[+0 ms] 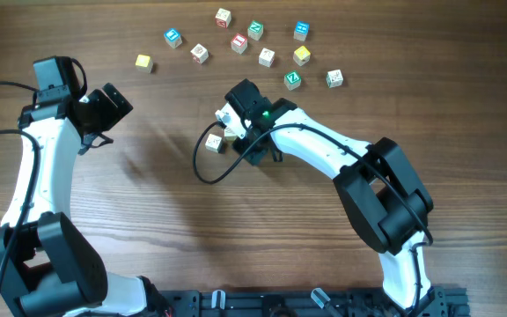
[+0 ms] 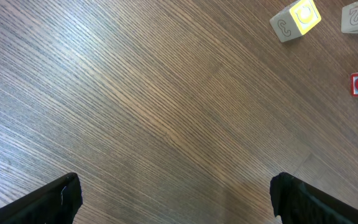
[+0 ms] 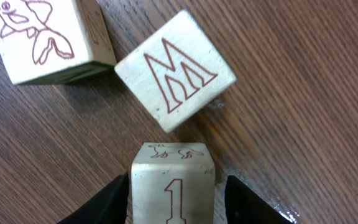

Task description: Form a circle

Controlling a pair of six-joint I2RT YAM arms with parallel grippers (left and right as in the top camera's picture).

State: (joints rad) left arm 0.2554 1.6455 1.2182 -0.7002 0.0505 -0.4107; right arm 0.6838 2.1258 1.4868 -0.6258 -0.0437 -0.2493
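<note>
The right gripper (image 3: 177,193) has its 2 fingers apart, 1 on each side of the 1 cube (image 3: 173,168), not squeezing it. Just past it sits the M cube (image 3: 175,70), turned a bit, right beside the picture cube (image 3: 42,37). These 3 pale cubes sit near the middle of the table (image 1: 148,202). The circle is not made yet. The green Z cube (image 1: 293,79) sits apart, farther back. The left gripper (image 2: 176,193) is wide open over bare wood.
</note>
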